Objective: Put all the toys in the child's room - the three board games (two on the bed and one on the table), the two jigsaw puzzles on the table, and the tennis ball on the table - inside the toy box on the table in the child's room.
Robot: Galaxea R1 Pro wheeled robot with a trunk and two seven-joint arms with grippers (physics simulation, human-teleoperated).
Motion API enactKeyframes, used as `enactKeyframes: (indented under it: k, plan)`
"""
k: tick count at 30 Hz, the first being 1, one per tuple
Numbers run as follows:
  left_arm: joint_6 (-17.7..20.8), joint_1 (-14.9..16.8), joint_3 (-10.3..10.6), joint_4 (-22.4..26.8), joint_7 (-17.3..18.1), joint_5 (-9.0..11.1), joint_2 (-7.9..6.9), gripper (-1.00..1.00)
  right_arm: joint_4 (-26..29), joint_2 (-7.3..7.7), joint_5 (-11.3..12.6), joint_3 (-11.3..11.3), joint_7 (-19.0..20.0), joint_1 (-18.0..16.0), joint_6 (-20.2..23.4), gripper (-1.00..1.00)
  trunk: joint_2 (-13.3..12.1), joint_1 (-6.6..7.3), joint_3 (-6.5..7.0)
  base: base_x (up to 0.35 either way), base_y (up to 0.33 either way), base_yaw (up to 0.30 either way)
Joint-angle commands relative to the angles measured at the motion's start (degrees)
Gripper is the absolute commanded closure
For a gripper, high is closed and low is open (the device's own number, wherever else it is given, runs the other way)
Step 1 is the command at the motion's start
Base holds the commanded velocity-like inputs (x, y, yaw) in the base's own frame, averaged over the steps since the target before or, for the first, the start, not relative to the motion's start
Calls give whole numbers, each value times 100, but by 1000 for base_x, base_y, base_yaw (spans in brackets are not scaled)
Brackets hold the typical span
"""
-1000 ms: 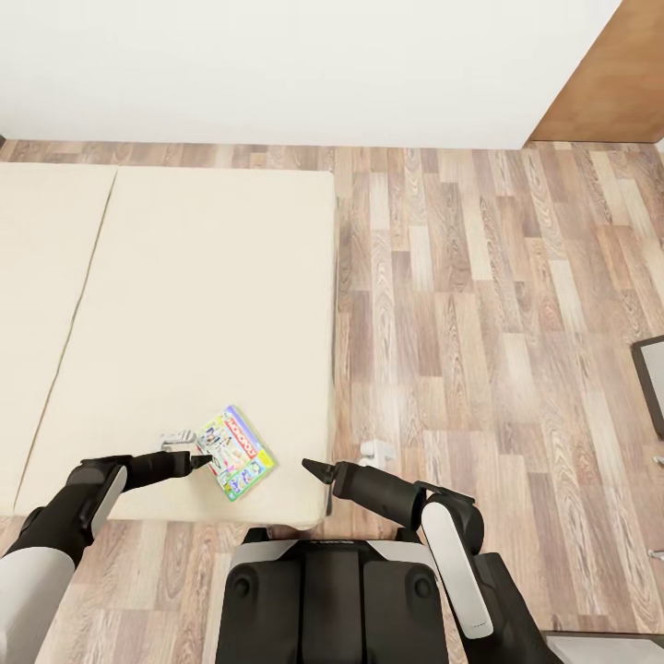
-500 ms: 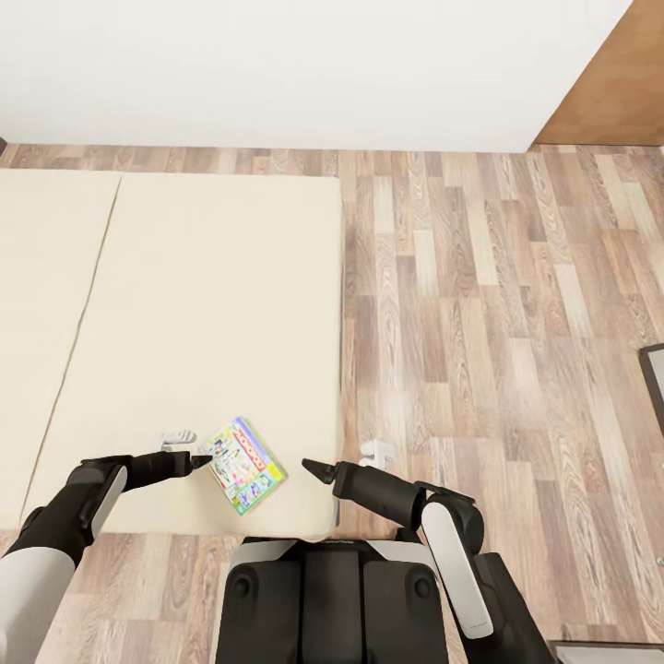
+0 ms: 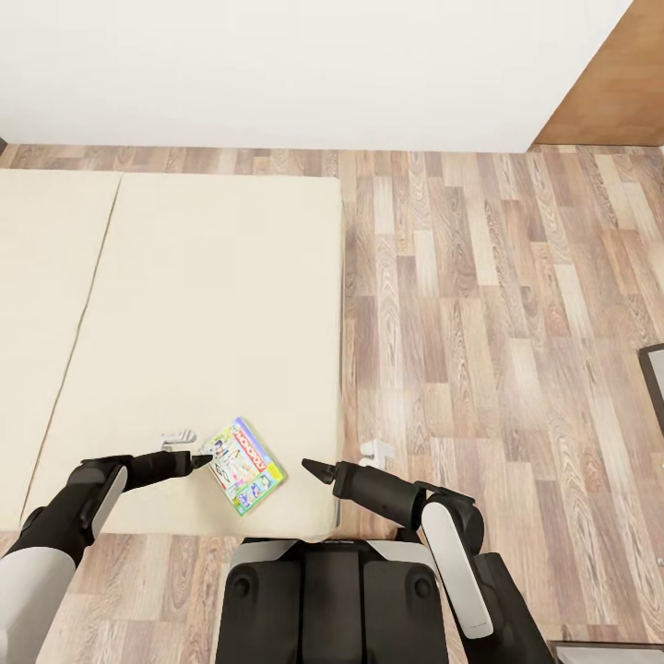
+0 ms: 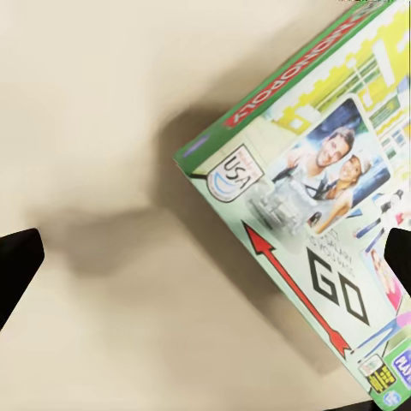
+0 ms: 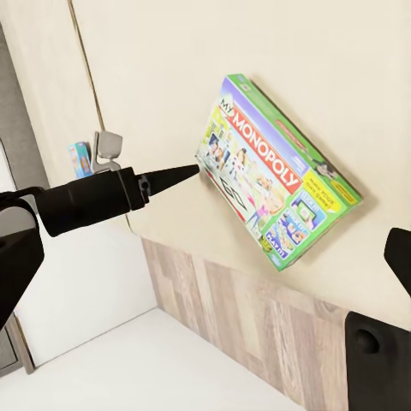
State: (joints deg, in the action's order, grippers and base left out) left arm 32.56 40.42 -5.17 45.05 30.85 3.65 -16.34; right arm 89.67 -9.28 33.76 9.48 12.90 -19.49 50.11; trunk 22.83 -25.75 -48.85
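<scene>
The floor (image 3: 498, 304) of wood planks is taking up the right side of the head view, with a white wall (image 3: 277, 65) running along the far side. The bed (image 3: 184, 304) is lying at the left, its beige mattress stretching toward the wall, a seam splitting it into two pads.

Near the bed's front right corner a board game (image 3: 242, 464) is lying flat on the mattress, turned at an angle to the edges. It is a white box with a green edge and a red Monopoly logo (image 5: 267, 163), plainly readable from the right wrist.

The left gripper (image 3: 198, 459) is pointing at the box's near-left corner, its dark tip looking as if it is just touching the box. In the left wrist view the two fingertips (image 4: 17, 265) are sitting wide apart at the frame's sides, so the jaws are spread, with the box corner lying between them.

The right gripper (image 3: 312, 468) is hanging over the mattress by the bed's right edge, just beside the front corner, apart from the box. Its fingers (image 5: 398, 248) are standing well apart, holding nothing.

A small blue thing (image 5: 81, 158) is sitting beyond the left gripper; it is too small to tell what it is.
</scene>
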Motion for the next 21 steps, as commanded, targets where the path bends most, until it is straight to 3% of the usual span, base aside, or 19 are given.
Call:
enactKeyframes:
  k: [1, 7, 21]
  plan:
    - [37, 1, -10, 3, 6, 38, 6, -100, 4, -3, -36, -7, 37, -2, 25, -100, 9, -3, -6, 0, 0, 0]
    - [-85, 1, -9, 3, -65, 30, 88, -100, 0, -3, -36, -7, 40, -2, 25, -100, 9, -3, -6, 0, 0, 0]
    - [-587, 26, -11, 3, -612, 52, 414, -100, 2, -3, -36, -7, 46, -2, 25, -100, 9, -3, -6, 0, 0, 0]
